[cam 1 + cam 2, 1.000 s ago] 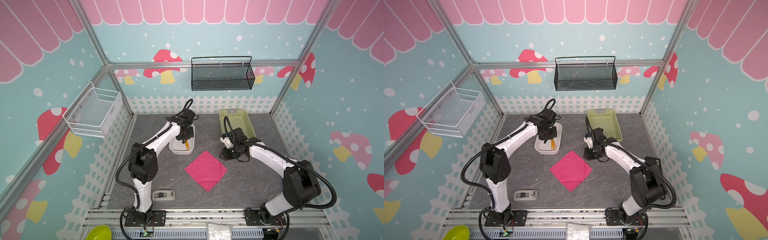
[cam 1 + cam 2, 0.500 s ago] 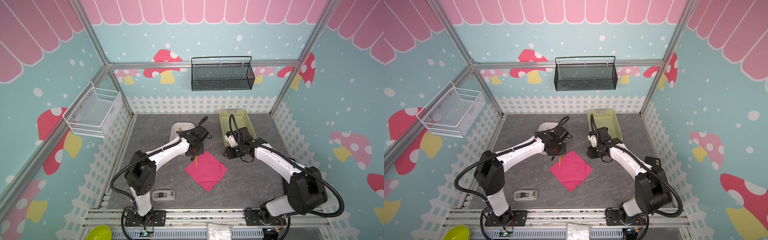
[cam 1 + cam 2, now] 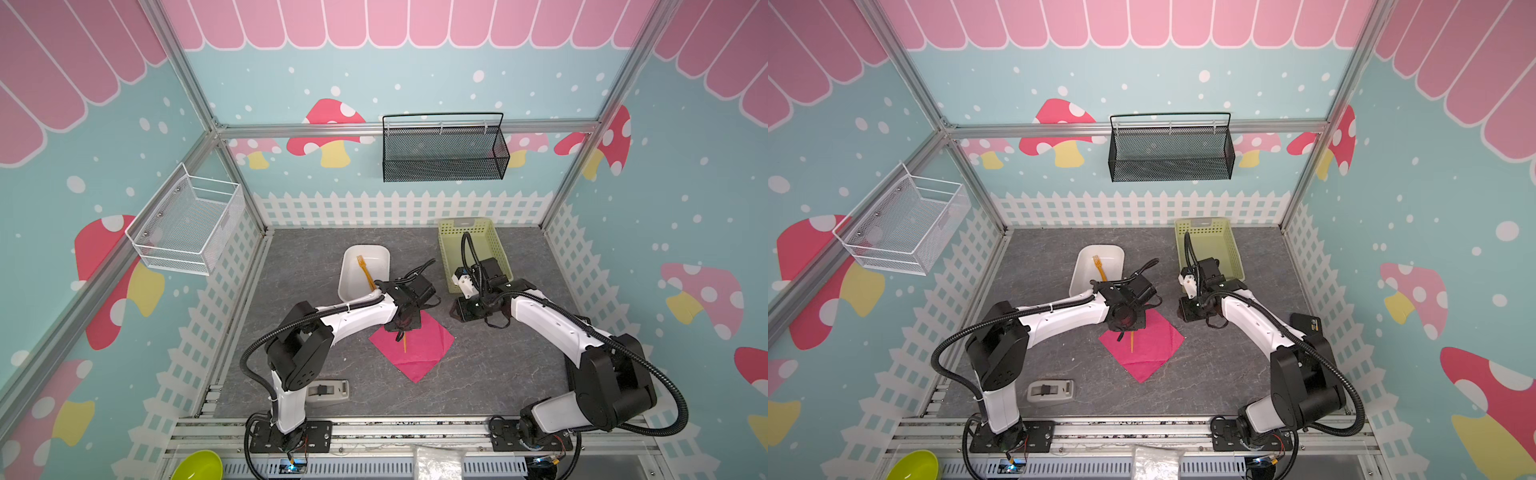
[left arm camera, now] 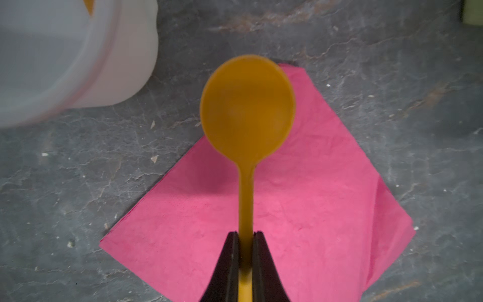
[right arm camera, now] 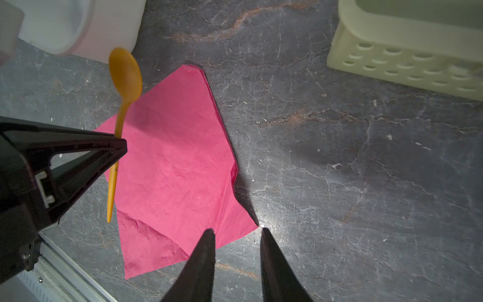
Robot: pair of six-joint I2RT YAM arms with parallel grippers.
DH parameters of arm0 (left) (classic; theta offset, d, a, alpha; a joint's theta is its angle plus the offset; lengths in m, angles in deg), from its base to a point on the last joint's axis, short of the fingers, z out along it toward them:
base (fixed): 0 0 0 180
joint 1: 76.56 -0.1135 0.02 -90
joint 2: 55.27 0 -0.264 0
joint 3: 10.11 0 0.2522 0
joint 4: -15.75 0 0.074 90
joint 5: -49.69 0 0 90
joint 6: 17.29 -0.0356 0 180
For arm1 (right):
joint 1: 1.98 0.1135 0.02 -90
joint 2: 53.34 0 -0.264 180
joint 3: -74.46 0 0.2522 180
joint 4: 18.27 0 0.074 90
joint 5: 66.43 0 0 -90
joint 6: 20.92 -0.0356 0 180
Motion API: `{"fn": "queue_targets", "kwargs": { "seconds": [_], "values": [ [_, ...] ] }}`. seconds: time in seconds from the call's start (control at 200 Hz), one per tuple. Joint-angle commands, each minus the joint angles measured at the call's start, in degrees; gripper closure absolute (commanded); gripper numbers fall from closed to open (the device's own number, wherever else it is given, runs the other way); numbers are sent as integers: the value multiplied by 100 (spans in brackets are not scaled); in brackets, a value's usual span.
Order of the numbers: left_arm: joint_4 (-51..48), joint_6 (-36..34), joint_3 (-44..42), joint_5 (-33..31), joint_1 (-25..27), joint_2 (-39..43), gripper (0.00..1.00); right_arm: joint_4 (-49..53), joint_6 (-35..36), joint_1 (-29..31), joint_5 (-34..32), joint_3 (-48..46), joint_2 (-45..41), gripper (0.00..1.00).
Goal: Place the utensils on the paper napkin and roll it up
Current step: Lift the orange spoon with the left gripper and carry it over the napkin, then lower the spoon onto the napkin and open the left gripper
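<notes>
The orange spoon (image 4: 247,109) is held by its handle in the closed left gripper (image 4: 245,235), over the pink napkin (image 4: 313,209) laid flat on the grey table (image 3: 498,374). The right gripper (image 5: 236,231) is seen parted and empty at a napkin corner. The fork (image 3: 365,272) is found lying in the white tub (image 3: 347,282).

Teal walls (image 3: 415,62) carry printed white dots, red mushrooms (image 3: 328,110), a pink scalloped border (image 3: 374,20) on top and a white picket fence (image 3: 395,208) at the base. Aluminium bars (image 3: 266,131) frame the corners. A black mesh basket (image 3: 444,153) hangs on the back wall, and a white wire basket (image 3: 187,226) on the side wall at the left of both top views. The floor (image 3: 498,374) is grey, stone-patterned and evenly lit. At the front edge sits what may be a green bowl (image 3: 199,465).
</notes>
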Motion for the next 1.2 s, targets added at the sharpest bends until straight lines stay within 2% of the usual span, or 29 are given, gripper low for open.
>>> {"fn": "queue_targets", "kwargs": {
  "seconds": [0.0,0.29,1.196],
  "values": [
    [105,240,-31,-144,-13,-103,89,30,140,-56,41,-122,-152,67],
    [71,374,-212,-146,-26,-92,89,26,159,-113,7,-173,-248,68],
    [-29,198,-5,196,-52,-588,87,-36,160,-179,41,-254,-347,68]
  ]
}}
